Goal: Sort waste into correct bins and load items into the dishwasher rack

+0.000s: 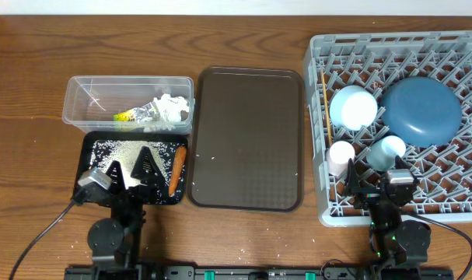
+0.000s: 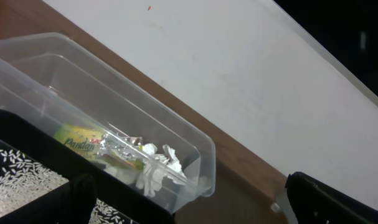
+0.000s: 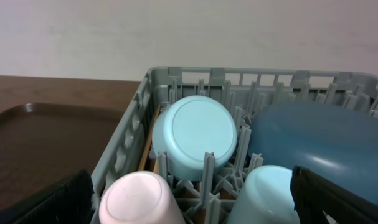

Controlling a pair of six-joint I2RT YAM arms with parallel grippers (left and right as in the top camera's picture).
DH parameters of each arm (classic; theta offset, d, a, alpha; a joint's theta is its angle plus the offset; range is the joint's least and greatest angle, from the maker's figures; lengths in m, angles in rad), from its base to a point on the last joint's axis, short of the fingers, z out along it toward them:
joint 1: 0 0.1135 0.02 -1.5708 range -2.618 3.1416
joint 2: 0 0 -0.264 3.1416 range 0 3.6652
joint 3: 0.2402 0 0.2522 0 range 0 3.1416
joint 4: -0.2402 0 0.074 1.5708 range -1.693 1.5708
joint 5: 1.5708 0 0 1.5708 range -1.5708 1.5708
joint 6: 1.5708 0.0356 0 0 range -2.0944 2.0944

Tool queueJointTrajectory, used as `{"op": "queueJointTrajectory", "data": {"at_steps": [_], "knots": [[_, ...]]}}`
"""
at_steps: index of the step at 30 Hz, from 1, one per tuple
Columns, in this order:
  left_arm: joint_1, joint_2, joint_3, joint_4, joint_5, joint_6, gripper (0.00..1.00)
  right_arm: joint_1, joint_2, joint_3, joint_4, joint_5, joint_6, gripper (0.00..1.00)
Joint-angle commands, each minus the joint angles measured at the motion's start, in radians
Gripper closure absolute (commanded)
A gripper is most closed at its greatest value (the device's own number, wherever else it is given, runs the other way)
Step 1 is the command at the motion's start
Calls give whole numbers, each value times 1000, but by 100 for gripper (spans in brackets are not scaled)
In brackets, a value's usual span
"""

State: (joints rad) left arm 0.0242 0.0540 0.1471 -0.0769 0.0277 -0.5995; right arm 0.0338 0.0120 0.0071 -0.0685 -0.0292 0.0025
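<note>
Dishwasher rack [image 1: 391, 39] loaded, waste sorted, both grippers spread and empty.
The rack stood right of the brown serving tray [image 1: 247, 140], holding the blue plate [image 1: 421, 109], pale blue bowl [image 1: 352, 106], white-pink cup [image 1: 340, 155], light blue cup [image 1: 387, 150] and chopsticks [image 1: 326, 101] by its tray-side wall. Left of that tray, the clear tub [image 1: 80, 109] held crumpled paper [image 1: 169, 109] and a yellow-green wrapper [image 1: 127, 117]. In front of it, the black tray [image 1: 134, 134] held rice grains [image 1: 103, 148] and a carrot [image 1: 176, 171]. The left gripper [image 1: 129, 165] hung over the black tray and the right gripper [image 1: 373, 177] over the rack's near edge, jaws released, grasping nothing.
</note>
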Motion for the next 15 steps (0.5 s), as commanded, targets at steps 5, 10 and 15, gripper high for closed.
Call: {"op": "queueJointTrajectory", "data": {"at_steps": [5, 10, 15], "knots": [[-14, -52, -72, 21, 13, 10, 0, -7, -6, -2, -4, 3, -15, 1], [-52, -52, -124, 38, 14, 137, 0, -7, -6, -2, -4, 3, -15, 1], [-89, -52, -143, 11, 15, 290, 1, -7, -6, -2, -4, 2, -15, 1]]}}
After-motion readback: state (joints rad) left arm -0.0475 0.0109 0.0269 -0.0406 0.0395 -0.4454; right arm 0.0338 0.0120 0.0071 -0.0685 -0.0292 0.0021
